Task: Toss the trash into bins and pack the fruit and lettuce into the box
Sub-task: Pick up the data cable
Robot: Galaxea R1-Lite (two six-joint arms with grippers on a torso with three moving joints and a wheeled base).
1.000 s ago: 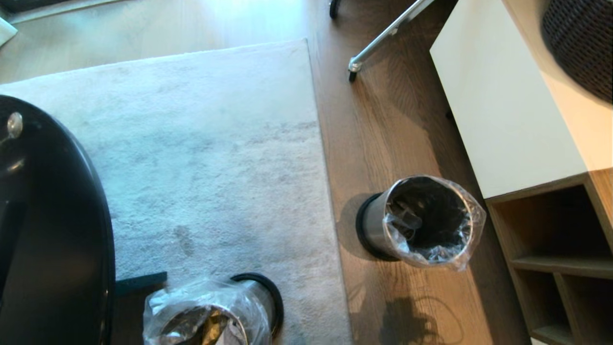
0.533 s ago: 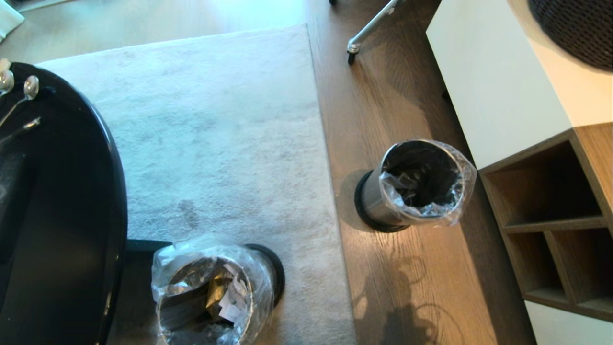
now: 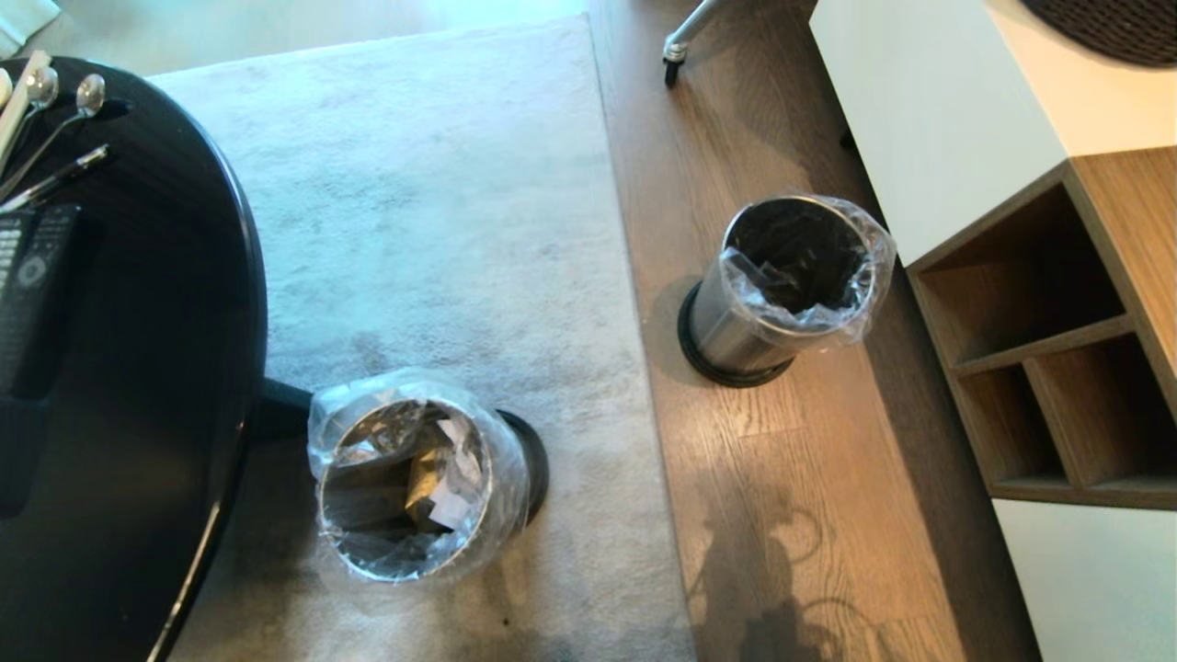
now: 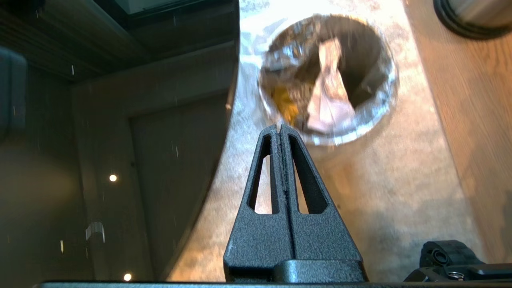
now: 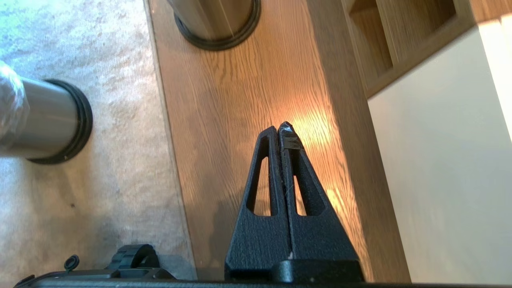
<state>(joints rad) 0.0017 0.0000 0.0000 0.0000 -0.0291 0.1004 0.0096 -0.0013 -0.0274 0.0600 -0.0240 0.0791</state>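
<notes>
Two brushed-steel bins with black base rings and clear liner bags stand upright with their mouths open upward: one (image 3: 409, 478) at the lower left of the head view on the grey rug (image 3: 441, 230), holding a white tissue (image 4: 328, 100) and a gold-yellow wrapper (image 4: 285, 102), the other (image 3: 791, 276) right of centre on the wooden floor (image 3: 791, 478). The left gripper (image 4: 279, 128) hangs over the rug just short of the first bin, its fingers pressed together and empty. The right gripper (image 5: 282, 129) hangs above the floorboards, likewise pressed together on nothing.
</notes>
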